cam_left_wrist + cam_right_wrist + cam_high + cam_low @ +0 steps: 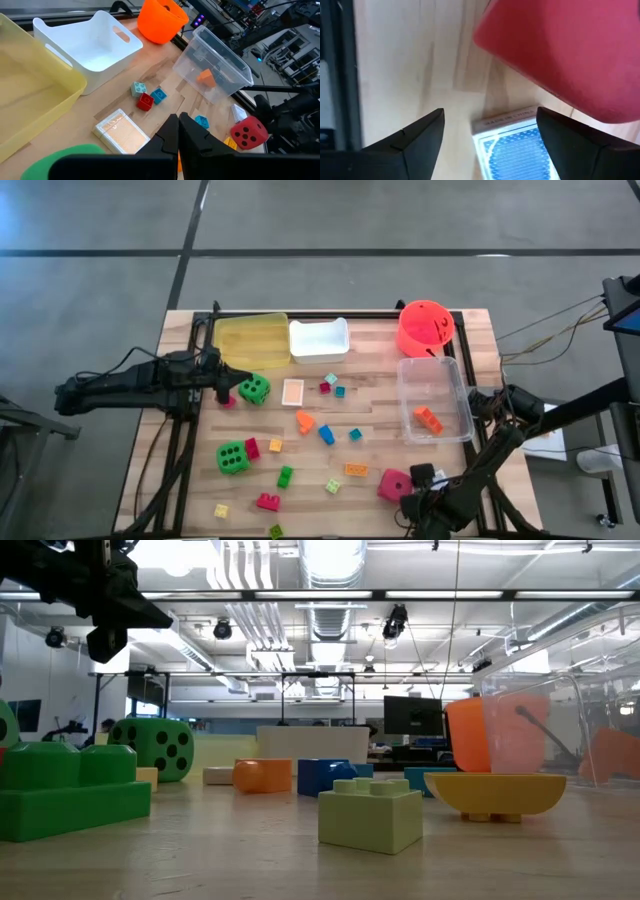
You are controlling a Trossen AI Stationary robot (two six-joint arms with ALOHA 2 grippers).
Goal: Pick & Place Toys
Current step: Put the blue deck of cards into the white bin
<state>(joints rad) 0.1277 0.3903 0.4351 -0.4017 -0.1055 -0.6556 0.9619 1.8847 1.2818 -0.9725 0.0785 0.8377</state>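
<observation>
My two arms are dark, near-black, built of slim jointed links with black cables trailing along them. From overhead, the left arm (130, 388) at nine o'clock shows a bundle of loose wires looping over its middle links. The right arm (500, 455), toward four o'clock, carries a small white patch near its wrist. My left gripper (179, 131) has two matte black tapered fingers; my right gripper (490, 140) has broad, wedge-shaped black fingertips (415, 140).

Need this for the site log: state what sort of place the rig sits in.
Probably an open-plan lab or workshop: exposed ceiling ducts, a monitor on far desks, bare concrete floor around the wooden table.
</observation>
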